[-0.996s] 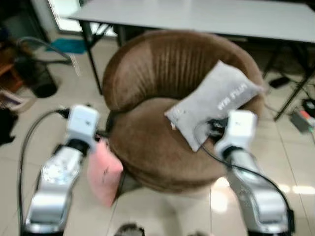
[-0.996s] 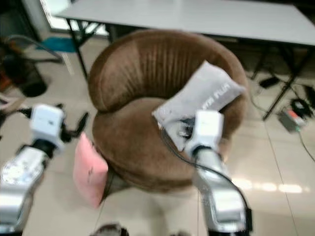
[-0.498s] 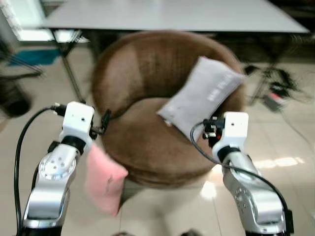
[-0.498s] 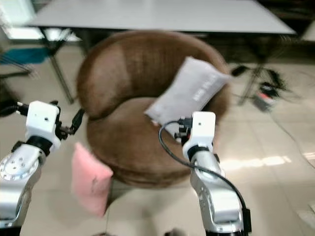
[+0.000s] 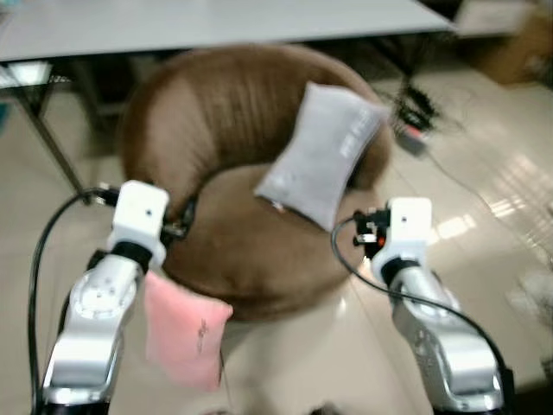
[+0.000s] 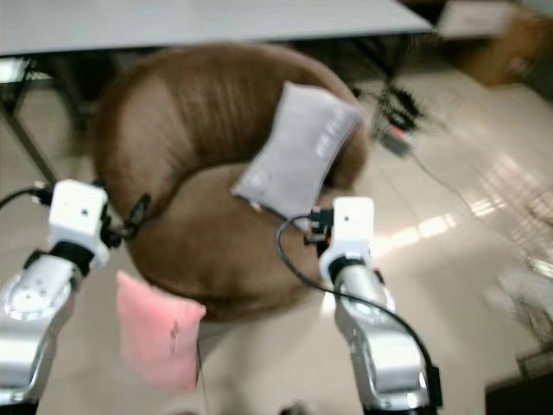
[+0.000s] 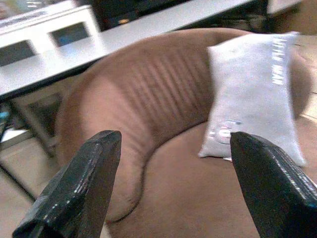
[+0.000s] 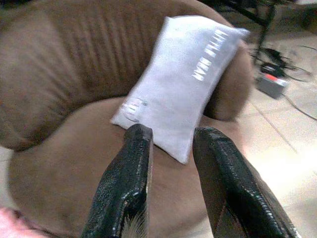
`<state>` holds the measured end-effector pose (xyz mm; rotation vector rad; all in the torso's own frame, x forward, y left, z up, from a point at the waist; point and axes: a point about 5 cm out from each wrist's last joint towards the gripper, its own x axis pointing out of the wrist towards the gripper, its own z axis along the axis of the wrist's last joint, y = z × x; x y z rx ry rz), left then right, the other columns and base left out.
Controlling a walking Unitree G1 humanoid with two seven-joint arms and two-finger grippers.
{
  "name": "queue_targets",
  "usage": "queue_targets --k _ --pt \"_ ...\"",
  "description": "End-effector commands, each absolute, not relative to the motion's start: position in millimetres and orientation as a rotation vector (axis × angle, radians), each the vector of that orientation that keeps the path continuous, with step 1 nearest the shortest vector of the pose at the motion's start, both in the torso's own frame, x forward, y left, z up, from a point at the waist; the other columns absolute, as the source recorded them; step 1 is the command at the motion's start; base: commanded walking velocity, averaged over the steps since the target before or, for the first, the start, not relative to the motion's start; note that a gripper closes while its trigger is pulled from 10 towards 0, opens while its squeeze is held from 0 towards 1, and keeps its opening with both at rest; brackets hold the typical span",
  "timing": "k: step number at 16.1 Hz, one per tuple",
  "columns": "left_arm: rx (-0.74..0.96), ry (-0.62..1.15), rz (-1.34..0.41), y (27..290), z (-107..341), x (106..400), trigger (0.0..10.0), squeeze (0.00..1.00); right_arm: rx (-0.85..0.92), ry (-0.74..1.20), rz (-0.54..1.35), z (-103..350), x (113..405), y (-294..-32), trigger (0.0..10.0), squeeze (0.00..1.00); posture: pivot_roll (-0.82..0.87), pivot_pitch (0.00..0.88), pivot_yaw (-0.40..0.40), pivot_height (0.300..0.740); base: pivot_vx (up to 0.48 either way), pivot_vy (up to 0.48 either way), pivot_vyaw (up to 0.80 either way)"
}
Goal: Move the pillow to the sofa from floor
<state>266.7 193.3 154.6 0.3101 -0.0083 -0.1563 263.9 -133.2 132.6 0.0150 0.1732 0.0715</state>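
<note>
A grey pillow (image 5: 324,151) with white lettering leans against the back and right side of the round brown sofa chair (image 5: 233,251). A pink pillow (image 5: 181,333) stands on the floor against the chair's front left. My left gripper (image 7: 173,139) is open wide and empty, held at the chair's left edge just above the pink pillow. My right gripper (image 8: 172,131) hovers by the chair's front right, a little short of the grey pillow (image 8: 183,79). Its fingers (image 8: 136,163) stand narrowly open with nothing between them.
A long white table (image 5: 173,26) stands behind the chair, one dark leg (image 5: 52,147) at its left. Cables and a power strip (image 5: 415,121) lie on the glossy tiled floor to the right. A cardboard box (image 5: 518,43) sits far right.
The camera has swung to the right, so the whole scene sits further left. My right gripper has drawn back from the grey pillow's lower edge. Both pillows stay where they were.
</note>
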Motion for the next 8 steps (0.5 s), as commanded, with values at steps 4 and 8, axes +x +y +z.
queue_targets --k 4,8 --pt "0.316 -0.003 -0.187 188.6 151.9 263.3 10.0 0.00 -0.017 0.169 0.062 131.0 261.0 -137.5 10.0 0.00 -0.01 0.069 0.004 0.740 0.000 0.443 0.00" --pt "0.317 -0.004 -0.191 187.7 151.9 264.4 10.0 0.00 -0.011 0.167 0.067 131.0 260.6 -136.9 10.0 0.00 -0.01 0.063 0.008 0.740 0.000 0.450 -0.17"
